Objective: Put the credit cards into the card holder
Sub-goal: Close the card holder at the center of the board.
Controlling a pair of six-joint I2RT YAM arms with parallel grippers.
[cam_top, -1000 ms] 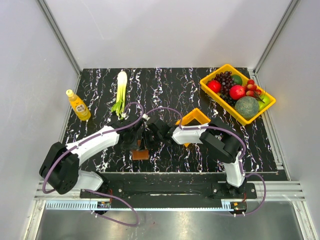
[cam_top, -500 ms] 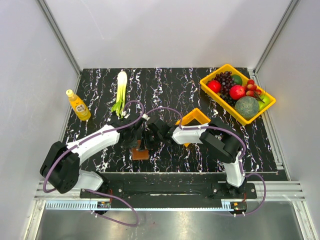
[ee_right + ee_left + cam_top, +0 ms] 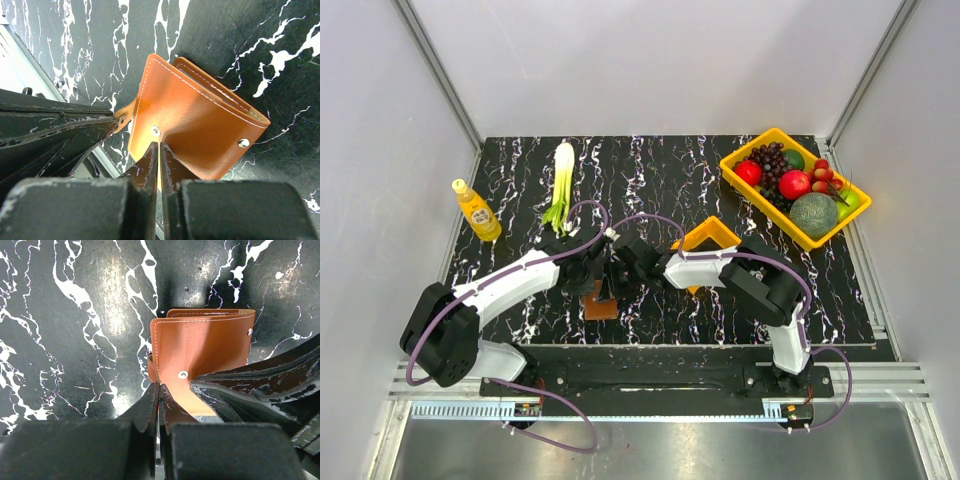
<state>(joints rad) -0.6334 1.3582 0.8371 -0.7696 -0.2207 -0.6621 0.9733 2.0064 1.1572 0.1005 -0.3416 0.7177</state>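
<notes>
One card holder [image 3: 200, 352] lies on the table near its front edge, between the two arms and just left of the middle. It is a small folding wallet of smooth tan leather-like material, nearly square, with pale stitching along its edges and two round metal snaps on the outer flap. The flap is lifted off the layers beneath it.

Both grippers are on it. The left gripper [image 3: 158, 393] has its fingers pressed together, pinching the thin edge at one corner of the flap. The right gripper [image 3: 159, 150] comes in from the other side, with its fingers closed against the flap's flat face close to one snap. The two black fingertips sit just beside each other.

The table [image 3: 660, 170] is a black slab veined with white, like marble. One small orange bin [image 3: 712, 236] stands just right of the wallet, partly under the right arm, and I cannot tell what is in it.

At the far right corner is one yellow tray [image 3: 738, 158] of fruit. It holds a bunch of dark grapes [image 3: 772, 164], two round red fruits, a netted green melon [image 3: 813, 214] and a few smaller red and green pieces.

On the far left are one leek [image 3: 561, 185], white-stalked with green leaves, and one yellow bottle [image 3: 477, 210].
</notes>
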